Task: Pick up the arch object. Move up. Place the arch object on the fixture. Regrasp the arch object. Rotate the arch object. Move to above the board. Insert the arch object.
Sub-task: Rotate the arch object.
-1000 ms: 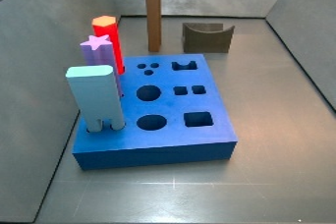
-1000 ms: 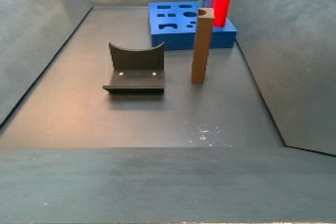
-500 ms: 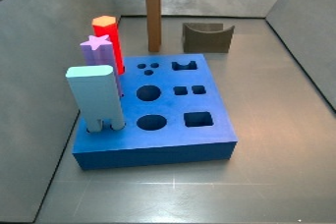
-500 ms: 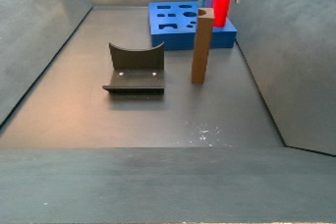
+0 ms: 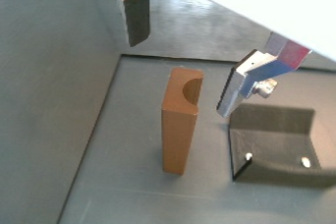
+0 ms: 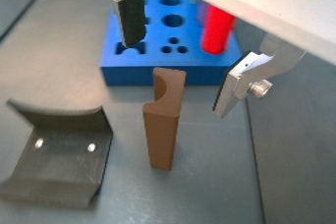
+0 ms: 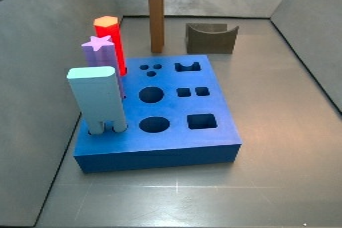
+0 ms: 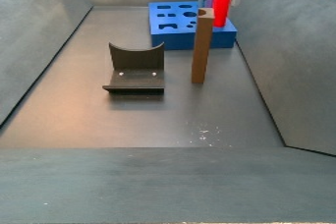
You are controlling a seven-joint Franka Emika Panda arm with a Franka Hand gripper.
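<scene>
Brown and matte, the arch (image 7: 156, 19) stands upright on the grey counter (image 7: 267, 122), just behind the board (image 7: 167, 112) and beside the fixture (image 7: 210, 37), touching neither as far as I can see. Nothing of the task looks done: the arch is not lifted, not on the fixture, and the arch-shaped hole in the board is empty. So I judge that the first step, the pick, is still to be done, and everything after it is left. The claw (image 6: 184, 43) hangs above the arch with its two fingers wide apart, one finger (image 6: 129, 17) on each side of the arch top, and it holds nothing; the dark pads do not touch the brown block. The wrist views show this clearly, and in a wrist view the curved notch at the arch top (image 5: 184, 88) also shows, with the fixture (image 5: 274, 144) just beside it. In one side view the claw is almost out of the picture, only small dark parts at the top edge, so its opening cannot be read there; in the other both fingers show at the top edge, wide apart. What the side views give as well is the whole layout: the red peg (image 7: 110, 42), the purple piece (image 7: 96, 48) and the pale blue block (image 7: 98, 97) standing in the board, and the bracket shape of the fixture (image 8: 136, 68) on its base plate.
</scene>
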